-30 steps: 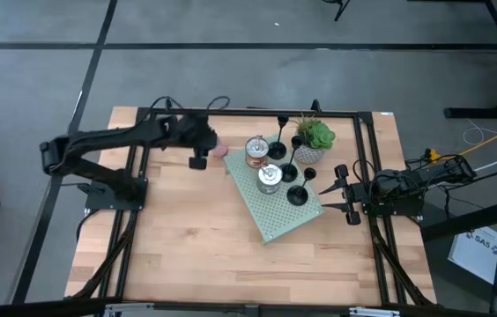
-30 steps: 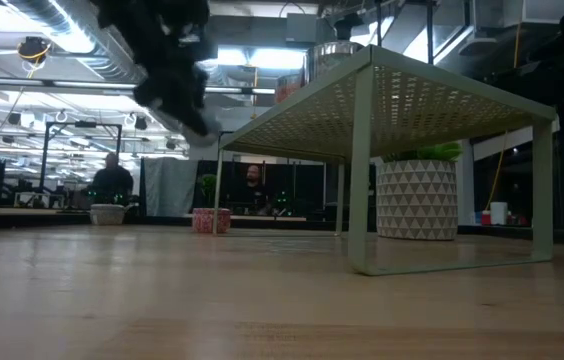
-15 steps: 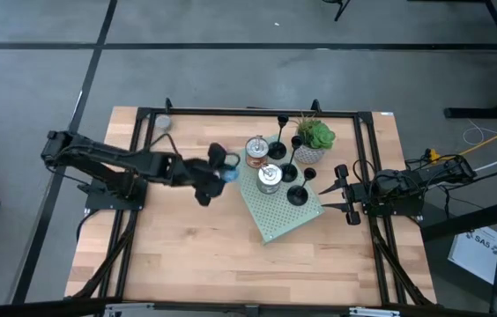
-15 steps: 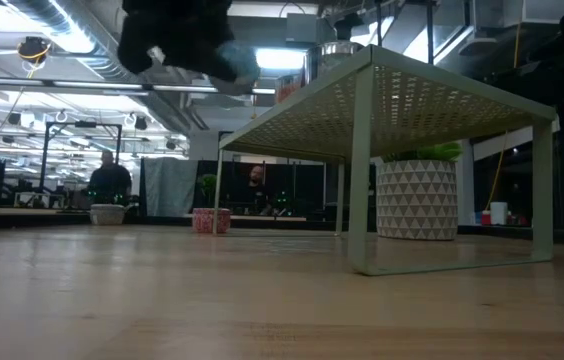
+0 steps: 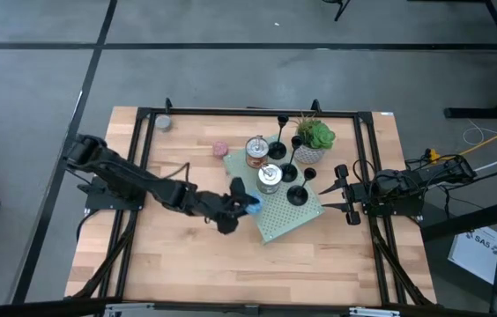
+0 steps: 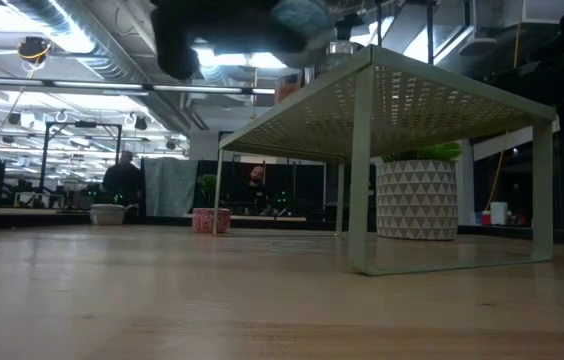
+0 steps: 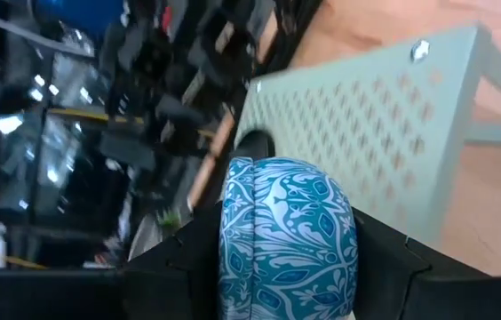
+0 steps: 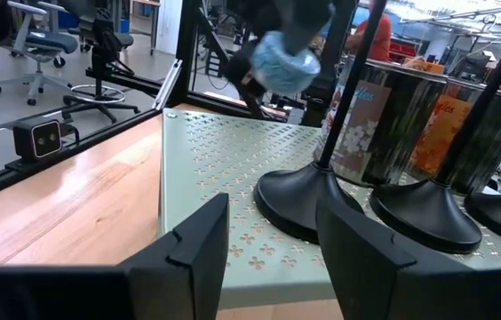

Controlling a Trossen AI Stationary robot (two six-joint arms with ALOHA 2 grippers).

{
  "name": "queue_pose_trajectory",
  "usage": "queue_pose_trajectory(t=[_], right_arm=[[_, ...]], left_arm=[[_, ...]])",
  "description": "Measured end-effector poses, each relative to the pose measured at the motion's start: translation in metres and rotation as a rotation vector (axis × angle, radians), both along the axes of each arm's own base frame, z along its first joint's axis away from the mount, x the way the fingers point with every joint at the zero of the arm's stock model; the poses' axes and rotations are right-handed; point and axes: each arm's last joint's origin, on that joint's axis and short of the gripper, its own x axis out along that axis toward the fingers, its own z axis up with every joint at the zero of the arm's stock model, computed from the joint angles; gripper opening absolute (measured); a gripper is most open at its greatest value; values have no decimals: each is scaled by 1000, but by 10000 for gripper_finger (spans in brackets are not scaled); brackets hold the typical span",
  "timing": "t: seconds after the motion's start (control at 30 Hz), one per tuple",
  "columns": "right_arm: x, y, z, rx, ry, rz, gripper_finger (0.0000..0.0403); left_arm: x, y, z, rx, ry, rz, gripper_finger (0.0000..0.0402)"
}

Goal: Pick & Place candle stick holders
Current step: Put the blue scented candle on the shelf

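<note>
The left gripper (image 5: 247,204) hangs at the near-left edge of the pale green perforated shelf (image 5: 294,223), its fingers clamped on a small blue patterned candle (image 7: 284,233), which the left wrist view shows squeezed between the 2 dark fingers. So the candle, not a holder, is what is being carried just now. The 3 black candle stick holders (image 5: 296,193) stand upright on the shelf top in a rough line, from the far corner near the potted plant (image 5: 315,137) down toward the right edge, just beside 2 silver tins (image 5: 269,176). A pink candle (image 5: 220,149) sits on the bare wood of the table (image 5: 187,264), apart from the shelf. The right gripper (image 5: 344,195) waits at the shelf's right side with its fingers spread and nothing between them; its wrist view looks straight at the nearest holder base (image 8: 308,197). To my eye the step in hand is setting the blue candle down on or by the shelf. Doing it well would mean lowering it level, clear of the nearer tin and the nearest holder's thin stem, and letting go only once it rests flat, since a nudge could topple a holder.
</note>
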Motion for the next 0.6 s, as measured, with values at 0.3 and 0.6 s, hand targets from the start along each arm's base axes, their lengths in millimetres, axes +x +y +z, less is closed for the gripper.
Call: queue_pose_trajectory(t=[0.3, 0.6], right_arm=[[0, 0, 0, 0, 0, 1, 171], [0, 0, 0, 0, -1, 0, 171]], left_arm=[[17, -16, -25, 6, -29, -54, 174], [16, -25, -30, -41, -16, -98, 180]])
